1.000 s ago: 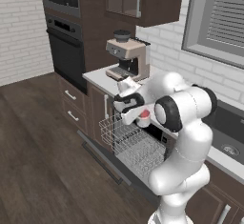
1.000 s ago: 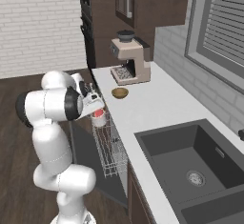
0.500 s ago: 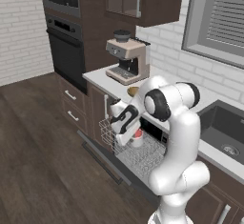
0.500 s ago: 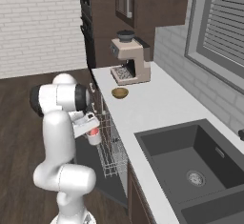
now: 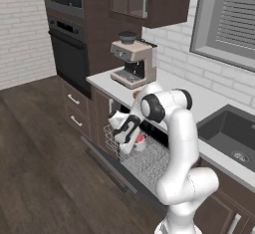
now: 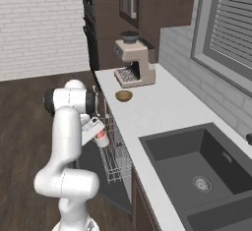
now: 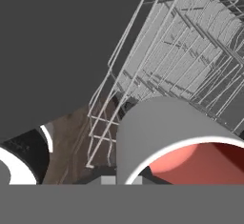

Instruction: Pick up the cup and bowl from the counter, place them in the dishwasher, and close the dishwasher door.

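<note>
- While the arm bends down from its shoulder over the pulled-out rack [image 5: 144, 161], its forearm slants low and left, and the gripper [image 5: 133, 139] hangs just above the rack's far end.
- Clamped in the jaws is the cup [image 5: 140, 140], tilted; the right base view shows its red top [image 6: 101, 135] facing up, and the hand view shows its white wall [image 7: 162, 127] close up with the red inside partly cut off by the frame.
- Fingertips themselves are hidden behind the cup, so where they meet its wall is hard to make out; the grip looks firm.
- Below the rack, the dishwasher door [image 5: 107, 161] lies folded down and open, its far part covered by the wire rack and the arm.
- Farther back, the bowl [image 6: 123, 95] sits on the counter [image 6: 162, 112], near the front of the coffee machine [image 6: 134, 64], well apart from the cup.
- Beyond, right along the counter, the dark sink [image 6: 197, 161] runs out of the frame.
</note>
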Controlling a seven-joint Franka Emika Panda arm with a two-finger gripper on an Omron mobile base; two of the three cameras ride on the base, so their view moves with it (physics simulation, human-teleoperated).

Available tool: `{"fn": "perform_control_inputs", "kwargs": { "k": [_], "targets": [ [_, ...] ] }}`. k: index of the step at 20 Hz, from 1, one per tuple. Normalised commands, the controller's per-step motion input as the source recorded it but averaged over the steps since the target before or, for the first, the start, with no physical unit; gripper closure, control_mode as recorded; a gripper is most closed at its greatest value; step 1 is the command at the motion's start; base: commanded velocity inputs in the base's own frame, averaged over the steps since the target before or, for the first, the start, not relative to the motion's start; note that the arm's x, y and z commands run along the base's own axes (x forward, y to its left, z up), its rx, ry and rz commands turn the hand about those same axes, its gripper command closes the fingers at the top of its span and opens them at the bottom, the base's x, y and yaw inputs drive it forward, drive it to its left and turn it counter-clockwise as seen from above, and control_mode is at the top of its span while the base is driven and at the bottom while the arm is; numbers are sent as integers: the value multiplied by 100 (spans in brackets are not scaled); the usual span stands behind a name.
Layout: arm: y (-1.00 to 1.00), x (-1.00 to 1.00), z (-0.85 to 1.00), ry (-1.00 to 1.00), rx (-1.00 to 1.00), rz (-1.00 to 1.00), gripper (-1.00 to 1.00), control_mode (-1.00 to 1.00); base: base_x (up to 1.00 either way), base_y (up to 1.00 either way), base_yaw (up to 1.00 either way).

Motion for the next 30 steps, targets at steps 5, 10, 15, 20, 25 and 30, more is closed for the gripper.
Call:
{"fn": "perform_control_inputs", "kwargs": {
  "k": [5,10,15,20,25,30],
  "targets": [
    [-14,47,-61,2,-2,11,100,-100,0,0,0],
    [-41,28,-26,1,2,8,100,-100,0,0,0],
    [-31,33,-64,8,2,8,100,-100,0,0,0],
    [-31,47,-64,10,3,8,100,-100,0,0,0],
    [-8,28,-83,9,1,8,100,-100,0,0,0],
    [27,-23,-98,5,0,12,100,-100,0,0,0]
  ]
}}
